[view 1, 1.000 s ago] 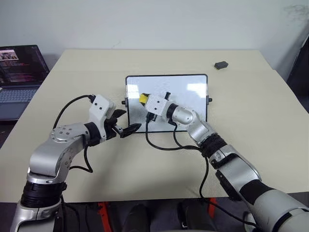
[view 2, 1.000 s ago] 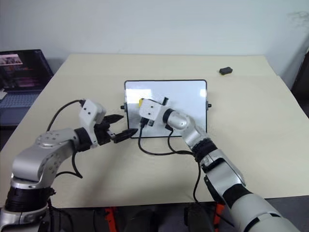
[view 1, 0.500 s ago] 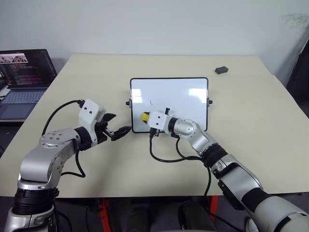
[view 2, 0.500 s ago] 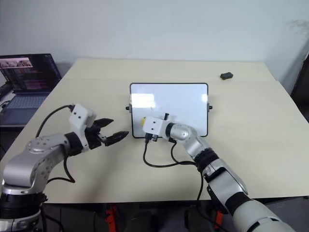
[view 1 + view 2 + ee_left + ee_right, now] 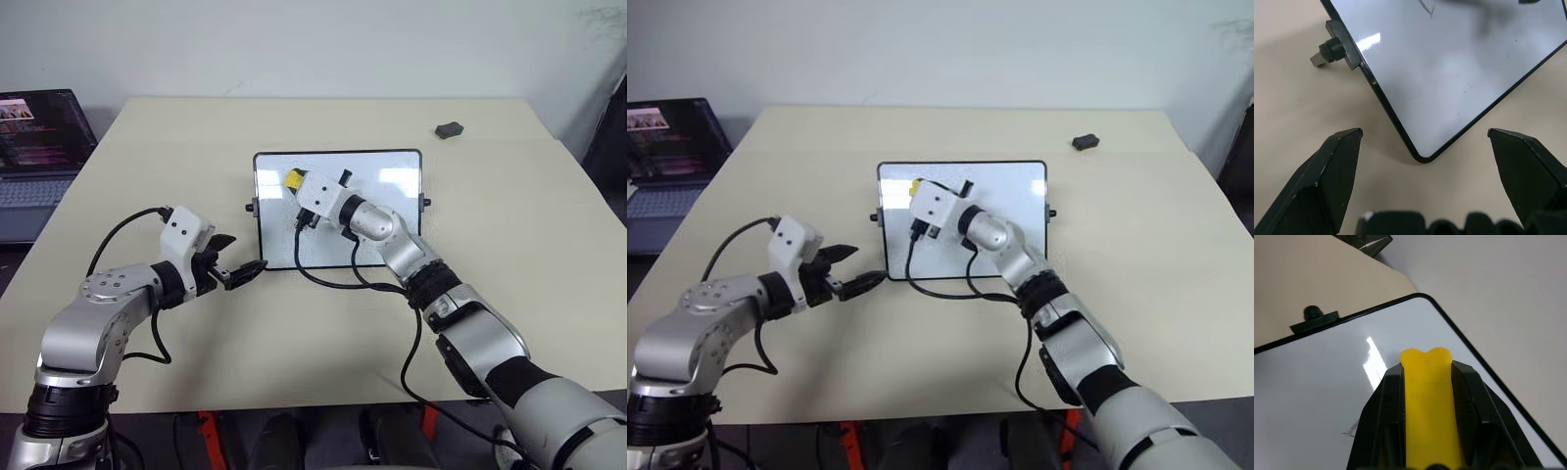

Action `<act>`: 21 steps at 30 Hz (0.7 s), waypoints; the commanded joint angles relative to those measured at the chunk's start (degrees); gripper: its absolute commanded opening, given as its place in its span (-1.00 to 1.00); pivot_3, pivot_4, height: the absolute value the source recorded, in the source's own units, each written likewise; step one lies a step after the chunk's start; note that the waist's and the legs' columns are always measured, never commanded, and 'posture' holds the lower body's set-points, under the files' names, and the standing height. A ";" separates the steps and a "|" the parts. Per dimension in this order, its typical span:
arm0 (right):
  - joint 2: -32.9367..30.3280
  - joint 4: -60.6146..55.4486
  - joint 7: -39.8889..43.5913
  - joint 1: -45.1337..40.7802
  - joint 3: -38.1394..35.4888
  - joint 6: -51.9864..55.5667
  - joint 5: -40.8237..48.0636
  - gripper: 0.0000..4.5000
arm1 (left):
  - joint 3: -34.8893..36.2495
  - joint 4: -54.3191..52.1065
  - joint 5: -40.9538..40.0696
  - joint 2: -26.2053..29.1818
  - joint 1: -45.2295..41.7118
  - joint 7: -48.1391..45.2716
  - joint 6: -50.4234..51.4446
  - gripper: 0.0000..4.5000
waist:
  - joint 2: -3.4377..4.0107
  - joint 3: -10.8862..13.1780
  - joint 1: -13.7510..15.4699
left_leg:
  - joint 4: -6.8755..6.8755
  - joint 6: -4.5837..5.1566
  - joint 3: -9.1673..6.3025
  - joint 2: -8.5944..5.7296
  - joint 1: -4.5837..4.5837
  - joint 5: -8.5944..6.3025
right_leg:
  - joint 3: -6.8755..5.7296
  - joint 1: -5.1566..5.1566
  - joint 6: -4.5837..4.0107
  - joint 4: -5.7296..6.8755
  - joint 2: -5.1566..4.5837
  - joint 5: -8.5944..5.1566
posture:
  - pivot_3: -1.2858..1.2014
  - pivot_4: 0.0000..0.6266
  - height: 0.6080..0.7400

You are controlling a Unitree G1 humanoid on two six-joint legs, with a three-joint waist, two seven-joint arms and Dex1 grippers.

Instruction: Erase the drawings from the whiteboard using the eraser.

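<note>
Beige table (image 5: 549,245) held our black-framed whiteboard (image 5: 392,211). Our right gripper (image 5: 1426,363) clamped the yellow eraser (image 5: 1427,396); our left gripper (image 5: 1425,142) stood apart.

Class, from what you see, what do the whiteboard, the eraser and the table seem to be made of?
Whiteboard: glossy white panel, probably coated, since it mirrors bright lights; thin black frame, likely plastic.
Eraser: matte yellow block, probably foam or plastic, with no shine.
Table: smooth matte beige top, perhaps laminate; no grain shows.

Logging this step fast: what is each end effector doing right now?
Left end effector: open, empty, by the white black-framed board's corner.
Right end effector: shut on the small yellow block eraser.
</note>
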 commanded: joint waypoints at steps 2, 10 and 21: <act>-0.56 3.38 3.39 2.41 1.64 4.58 -1.22 -0.57 | 0.61 -2.39 -0.09 0.92 0.01 -0.28 -0.74 1.00 | -0.01 -0.01 0.01 | -0.01 0.01 -0.06 0.00 0.21 0.00 | -0.06 0.18 -0.05 0.06 0.01 0.05 | 0.03 -0.52 1.00; -1.34 1.90 11.01 7.02 1.96 11.52 0.56 -0.57 | -0.20 -2.07 -0.06 0.81 -1.40 -0.66 -0.90 1.00 | 0.01 -0.02 0.11 | -0.05 0.05 -0.15 0.00 1.70 0.02 | -0.12 1.74 -0.10 -0.09 0.04 0.07 | 0.03 -0.52 1.00; 0.01 -12.15 7.32 3.70 -1.84 9.45 2.59 -0.57 | -0.79 -1.73 0.26 0.93 -1.71 -1.09 -1.18 1.00 | 0.04 0.03 0.09 | -0.08 0.06 -0.17 0.01 1.52 0.04 | -0.10 1.52 -0.10 -0.05 0.06 0.04 | 0.03 -0.52 1.00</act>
